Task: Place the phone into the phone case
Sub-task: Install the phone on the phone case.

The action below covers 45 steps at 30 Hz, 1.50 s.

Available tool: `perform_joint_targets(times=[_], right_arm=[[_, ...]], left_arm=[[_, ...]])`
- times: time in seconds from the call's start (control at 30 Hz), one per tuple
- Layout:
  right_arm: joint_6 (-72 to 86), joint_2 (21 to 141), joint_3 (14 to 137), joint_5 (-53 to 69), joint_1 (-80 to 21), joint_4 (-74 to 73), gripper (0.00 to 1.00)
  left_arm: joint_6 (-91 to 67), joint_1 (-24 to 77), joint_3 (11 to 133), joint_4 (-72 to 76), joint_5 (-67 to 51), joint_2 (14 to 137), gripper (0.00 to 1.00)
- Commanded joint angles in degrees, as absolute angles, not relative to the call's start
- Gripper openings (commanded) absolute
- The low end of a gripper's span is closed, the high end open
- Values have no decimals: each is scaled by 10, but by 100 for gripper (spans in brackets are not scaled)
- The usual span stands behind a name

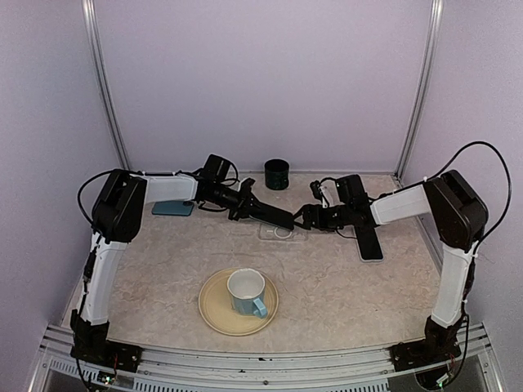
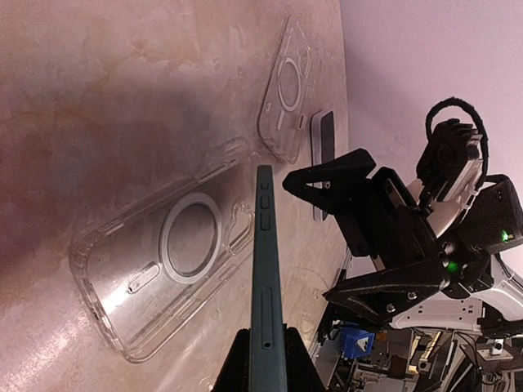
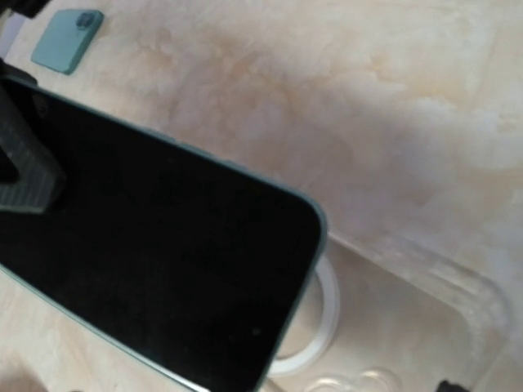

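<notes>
Marbled table (image 1: pixel 351 282) underneath everything. Toward the front, a tan plate (image 1: pixel 214 314) carrying a pale blue mug (image 1: pixel 246 291). At centre, a clear phone case (image 2: pixel 163 261) lying flat. Just above it, a teal phone (image 2: pixel 264 269) held at a tilt, clamped at one end by the left gripper (image 2: pixel 262 363). Right gripper (image 1: pixel 305 217) spread wide by the phone's far end, holding nothing.

Top camera sits high behind both arms, looking down and forward over the whole surface (image 1: pixel 351 286). Left wrist camera looks close along the phone's (image 2: pixel 266 269) edge, across the clear case (image 2: pixel 163 261). Right wrist camera looks down very near both. All three views share phone and case.
</notes>
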<state>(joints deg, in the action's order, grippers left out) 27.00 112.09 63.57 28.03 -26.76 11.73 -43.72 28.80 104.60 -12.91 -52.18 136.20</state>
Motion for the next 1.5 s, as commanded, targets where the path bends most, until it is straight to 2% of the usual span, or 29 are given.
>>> perform_joint_targets(times=[0.0,0.2,0.77,1.47], right_arm=[[266,1135,648,259,-276,97,92],[267,1138,652,237,-276,82,93],[275,1175,678,274,-278,90,94],[285,1169,671,277,-292,86,94]], left_arm=[[-441,285,1079,-120,-547,1370,0],[-441,285,1089,-123,-546,1383,0],[-446,286,1106,-127,-548,1411,0],[-458,296,1080,-105,-581,1413,0]])
